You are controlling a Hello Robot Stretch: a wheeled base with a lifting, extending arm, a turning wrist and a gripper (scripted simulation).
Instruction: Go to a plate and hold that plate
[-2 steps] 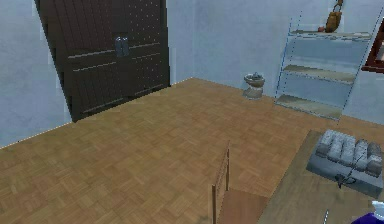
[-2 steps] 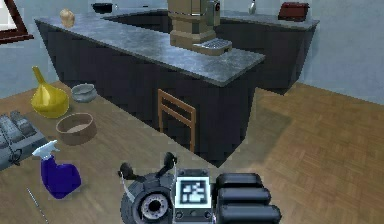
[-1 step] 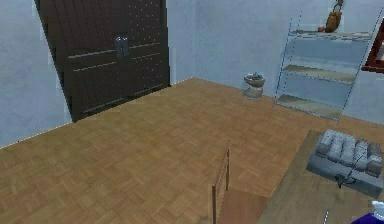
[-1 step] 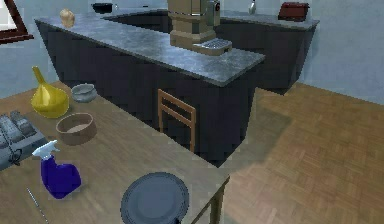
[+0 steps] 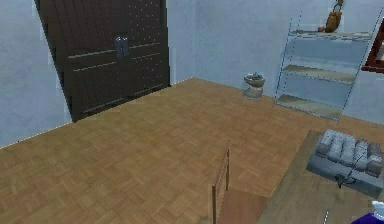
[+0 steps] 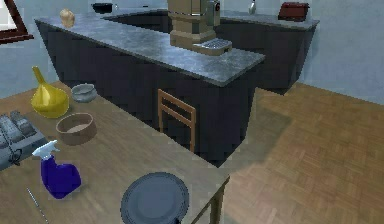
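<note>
Plate [image 6: 155,198] by desk [image 6: 120,140] corner, beside spray bottle [image 6: 60,175]; approach seemingly done, grasp not yet; cannot tell claw's state.

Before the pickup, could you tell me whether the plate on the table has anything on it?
Empty: the plate lies flat near the edge of the table, its dark grey face bare.

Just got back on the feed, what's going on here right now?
The robot stands beside a wooden table, looking toward a dark double door across the room. In the arm side view a dark grey plate lies flat near the table's corner, with a blue spray bottle, a tan bowl and a yellow vessel farther along. The plate rests on the table, so the hold is not yet done.
</note>
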